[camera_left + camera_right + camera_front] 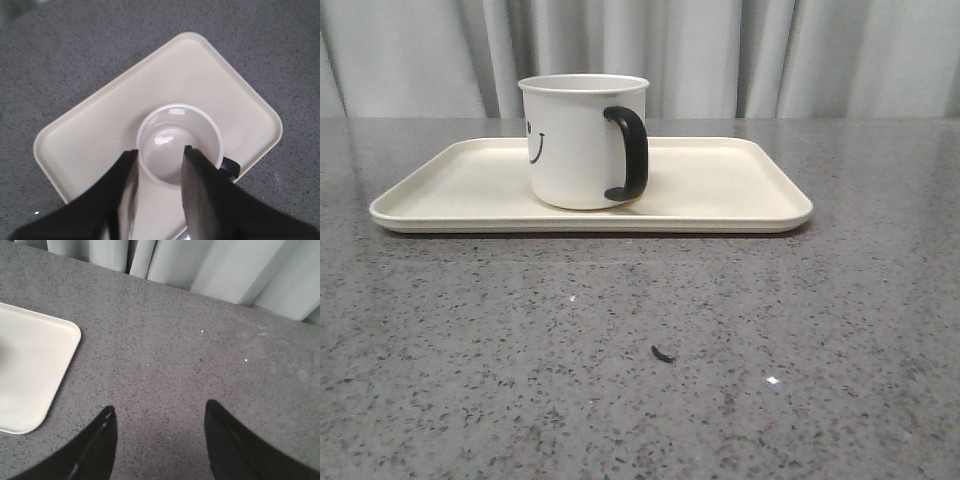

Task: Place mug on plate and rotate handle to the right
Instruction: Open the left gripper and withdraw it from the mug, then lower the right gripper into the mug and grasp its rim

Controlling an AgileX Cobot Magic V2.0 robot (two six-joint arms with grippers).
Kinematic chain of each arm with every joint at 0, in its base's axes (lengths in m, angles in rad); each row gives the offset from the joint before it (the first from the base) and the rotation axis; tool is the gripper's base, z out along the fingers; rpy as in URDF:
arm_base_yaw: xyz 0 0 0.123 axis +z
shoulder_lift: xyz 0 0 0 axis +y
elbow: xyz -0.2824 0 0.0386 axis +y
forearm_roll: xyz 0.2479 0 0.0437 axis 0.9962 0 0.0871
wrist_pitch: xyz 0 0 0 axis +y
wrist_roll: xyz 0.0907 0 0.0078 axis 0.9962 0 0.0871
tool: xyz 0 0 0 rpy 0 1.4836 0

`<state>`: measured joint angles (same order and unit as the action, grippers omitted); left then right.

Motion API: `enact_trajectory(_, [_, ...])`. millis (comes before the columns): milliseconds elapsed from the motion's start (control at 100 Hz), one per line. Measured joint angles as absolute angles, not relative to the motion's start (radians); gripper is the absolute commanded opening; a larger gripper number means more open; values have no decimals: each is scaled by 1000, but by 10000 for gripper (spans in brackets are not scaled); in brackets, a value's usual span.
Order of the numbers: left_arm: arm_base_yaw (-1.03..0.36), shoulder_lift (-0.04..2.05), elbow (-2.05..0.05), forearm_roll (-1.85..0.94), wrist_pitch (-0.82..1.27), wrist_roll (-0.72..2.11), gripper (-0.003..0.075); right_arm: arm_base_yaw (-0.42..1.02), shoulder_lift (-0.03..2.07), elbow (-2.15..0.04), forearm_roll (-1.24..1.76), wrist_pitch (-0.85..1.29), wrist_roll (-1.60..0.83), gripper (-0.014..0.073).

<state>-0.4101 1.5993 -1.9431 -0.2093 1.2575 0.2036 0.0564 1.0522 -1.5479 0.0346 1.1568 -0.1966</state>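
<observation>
I am looking at the white cylindrical mug with the black smiley face (582, 142), which is standing upright on the wide cream rectangular plate (720, 185), just left of its middle, on the grey speckled tabletop (640, 340). Its glossy black loop handle (629, 153) is pointing mostly toward me, angled somewhat to the right, so I judge the placing done and the rotation not yet finished. My left tool (159, 167) is hovering above the rim, jaws parted and gripping nothing; my right tool (159, 440) is spread wide over bare tabletop. Next, a further twist to the right.
</observation>
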Motion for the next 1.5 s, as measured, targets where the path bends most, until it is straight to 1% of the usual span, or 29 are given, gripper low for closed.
enact_trajectory(40, [-410,1568,-1944,-189,1260,204,-3,56,1052,-1548,35,1159,-197,402])
enact_trajectory(60, [-410,1550,-1944,-174,1262,204,-22,56,1052,-1548,35,1159,-197,402])
enact_trajectory(270, [-410,1374,-1947,6,1270,165,-19,56,1052,-1548,44,1152,-197,402])
enact_trajectory(430, [-410,1263,-1947,92,1277,136,-19,56,1083,-1568,166,1112,-218,402])
enact_trajectory(650, [-410,1150,-1865,180,1285,88,-19,69,1245,-1664,482,1136,-331,402])
enact_trajectory(790, [-410,1090,-1768,213,1285,69,-19,115,1367,-1740,597,1160,-367,402])
enact_trajectory(940, [-410,1043,-1674,269,1286,30,-19,197,1477,-1808,627,1164,-373,402])
enact_trajectory(1100, [-410,996,-1604,294,1286,9,-19,270,1574,-1821,633,1164,-375,402])
enact_trajectory(1500, [-410,920,-1556,319,1286,-18,-19,356,1781,-1821,633,1164,-375,400])
